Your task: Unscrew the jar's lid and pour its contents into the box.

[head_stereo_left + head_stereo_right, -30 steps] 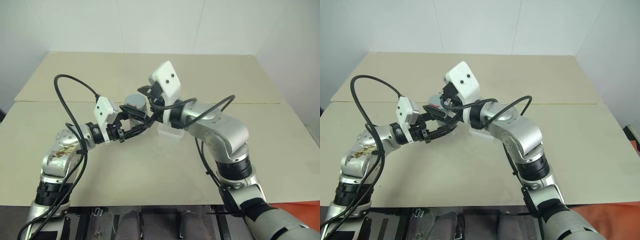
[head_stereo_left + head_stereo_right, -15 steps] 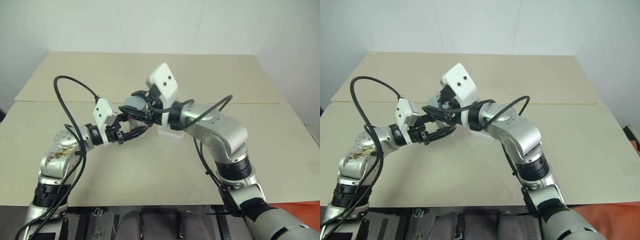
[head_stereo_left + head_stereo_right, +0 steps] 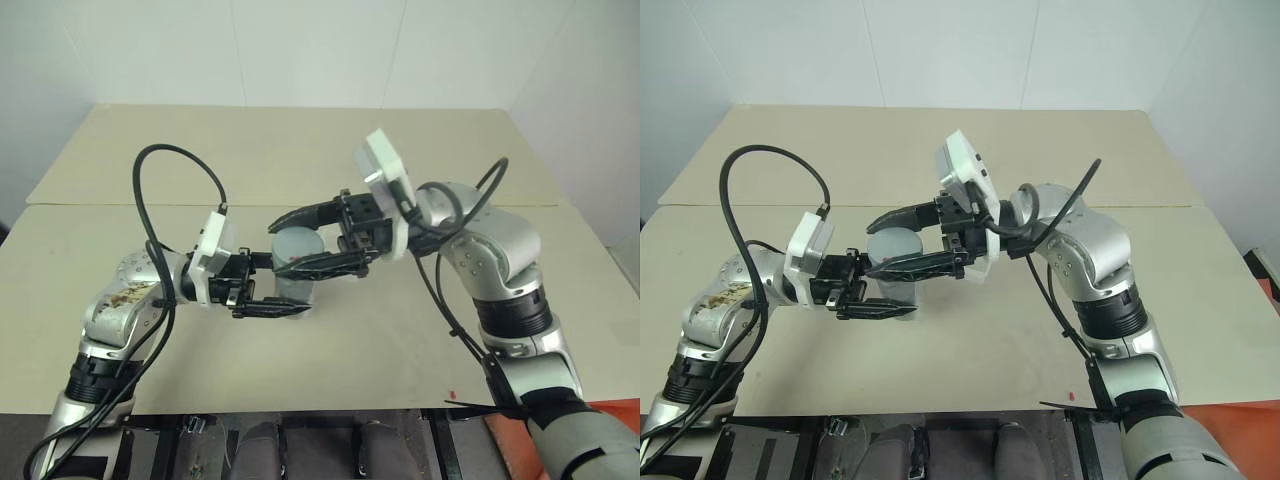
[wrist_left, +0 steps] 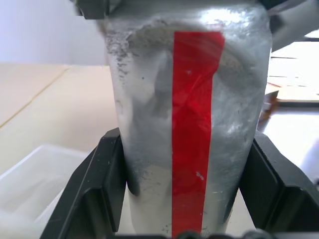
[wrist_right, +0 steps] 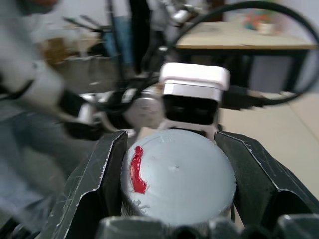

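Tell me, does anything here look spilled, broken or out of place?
Nothing looks spilled or broken. The jar is upright off the table, clamped low by the left gripper, while the right gripper clasps the lid, which sits level on top. The jar's silvery skin looks scuffed and wrinkled beside its red stripe, only wear.

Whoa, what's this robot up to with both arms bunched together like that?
It is holding a small silvery jar up off the table with both arms. The left gripper is clamped round the jar's body, and the right gripper is closed on the grey lid on top, apparently to twist it off. The lid looks still on. A clear plastic box waits beside the jar.
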Motion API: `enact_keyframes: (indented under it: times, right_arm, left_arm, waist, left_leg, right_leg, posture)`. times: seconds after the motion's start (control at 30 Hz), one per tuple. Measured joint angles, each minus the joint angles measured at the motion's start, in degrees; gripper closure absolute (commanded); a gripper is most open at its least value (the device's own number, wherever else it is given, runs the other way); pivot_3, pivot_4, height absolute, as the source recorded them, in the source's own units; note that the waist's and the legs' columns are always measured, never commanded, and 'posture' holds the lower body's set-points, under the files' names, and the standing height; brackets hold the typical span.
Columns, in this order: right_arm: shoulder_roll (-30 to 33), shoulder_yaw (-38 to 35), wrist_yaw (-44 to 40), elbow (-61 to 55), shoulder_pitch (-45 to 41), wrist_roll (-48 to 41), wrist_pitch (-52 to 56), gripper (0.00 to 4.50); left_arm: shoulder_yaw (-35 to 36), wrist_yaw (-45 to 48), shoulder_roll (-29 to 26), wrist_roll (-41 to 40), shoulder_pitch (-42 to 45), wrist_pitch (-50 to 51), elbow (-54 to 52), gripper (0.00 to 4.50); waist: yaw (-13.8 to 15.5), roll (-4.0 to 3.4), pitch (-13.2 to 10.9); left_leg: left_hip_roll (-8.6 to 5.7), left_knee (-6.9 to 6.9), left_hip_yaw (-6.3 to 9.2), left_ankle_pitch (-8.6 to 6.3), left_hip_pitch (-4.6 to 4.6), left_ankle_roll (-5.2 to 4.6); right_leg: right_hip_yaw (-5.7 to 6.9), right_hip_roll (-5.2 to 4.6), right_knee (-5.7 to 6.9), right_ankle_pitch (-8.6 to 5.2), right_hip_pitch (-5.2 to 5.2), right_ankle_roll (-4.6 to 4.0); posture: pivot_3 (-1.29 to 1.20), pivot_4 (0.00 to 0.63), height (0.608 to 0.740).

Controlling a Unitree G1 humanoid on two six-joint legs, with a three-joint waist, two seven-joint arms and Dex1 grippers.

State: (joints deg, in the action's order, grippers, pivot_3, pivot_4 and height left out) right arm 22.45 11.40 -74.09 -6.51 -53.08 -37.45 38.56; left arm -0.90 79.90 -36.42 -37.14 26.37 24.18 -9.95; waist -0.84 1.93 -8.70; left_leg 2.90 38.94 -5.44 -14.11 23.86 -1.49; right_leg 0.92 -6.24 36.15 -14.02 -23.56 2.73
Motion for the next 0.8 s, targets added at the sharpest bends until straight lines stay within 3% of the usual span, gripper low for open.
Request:
enact_keyframes:
  times: [0.2,0.37,0.57,0.8]
  right_arm:
    - [-0.5,1.6,-8.6,5.2,-2.6,0.2,-4.3,1.74]
    - [-1.2,2.0,-9.9,6.3,-2.6,0.4,-5.7,0.04]
    - [-1.9,1.9,-7.3,5.8,-2.1,1.3,-5.7,0.04]
    - [-0.2,-2.4,4.9,1.0,3.0,1.4,-2.3,0.04]
  left_arm:
    - [-1.1,3.1,0.0,-0.7,0.9,0.0,0.3,1.72]
    - [-0.9,3.4,-0.2,-0.7,1.6,0.0,1.3,1.72]
    - [-0.3,3.0,-0.5,-0.7,2.4,-0.3,2.4,1.72]
    - [4.4,-2.0,-1.3,-0.5,1.2,-1.3,3.1,1.72]
  waist:
    - [0.1,0.0,0.0]
    - [0.1,0.0,0.0]
    - [0.2,0.0,0.0]
    - [0.2,0.0,0.0]
  left_leg:
    - [0.0,0.01,0.0,0.0,0.0,0.0]
    - [0.0,0.02,0.02,0.0,0.0,0.01]
    - [0.01,0.02,0.01,0.01,0.01,0.01]
    - [0.01,0.02,0.06,0.01,0.01,0.02]
  right_leg:
    - [0.01,0.0,0.05,0.0,0.02,0.0]
    - [0.02,0.0,0.07,0.0,0.02,0.0]
    - [0.02,0.0,0.13,0.0,0.02,0.0]
    - [0.01,-0.01,0.13,0.0,0.03,0.0]
  posture:
    - [0.0,0.15,0.74]
    - [0.0,0.15,0.74]
    - [0.0,0.15,0.74]
    - [0.0,0.15,0.74]
